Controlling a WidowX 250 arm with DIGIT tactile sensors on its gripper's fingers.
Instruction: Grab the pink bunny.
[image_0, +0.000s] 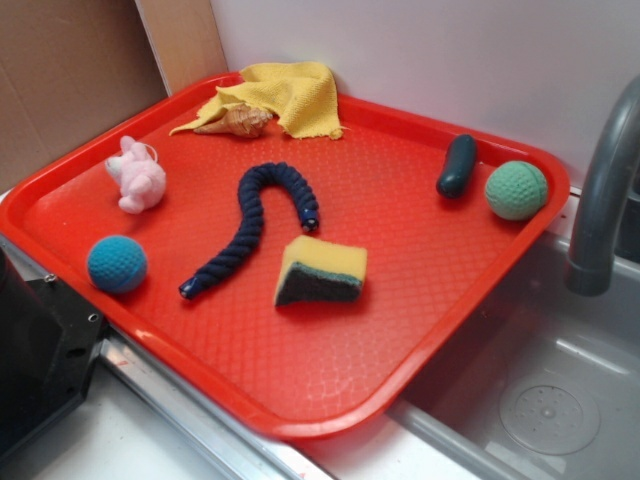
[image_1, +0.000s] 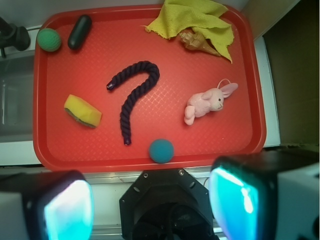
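Observation:
The pink bunny (image_0: 136, 176) lies on its side at the left of the red tray (image_0: 400, 270). In the wrist view the pink bunny (image_1: 207, 102) rests at the tray's right, ears pointing right, nothing touching it. My gripper (image_1: 152, 207) hangs high above the counter, back from the tray's near edge, far from the bunny. It is open, its two glowing teal pads (image_1: 67, 210) wide apart with nothing between them. In the exterior view the gripper is out of frame.
On the tray (image_1: 55, 145) lie a blue ball (image_1: 161, 150), a dark blue rope (image_1: 134, 95), a yellow sponge (image_1: 82, 111), a green ball (image_1: 48, 39), a dark green cucumber-like toy (image_1: 79, 31), a yellow cloth (image_1: 197, 17) and a seashell (image_1: 197, 42). A sink and faucet (image_0: 600, 190) stand to the right.

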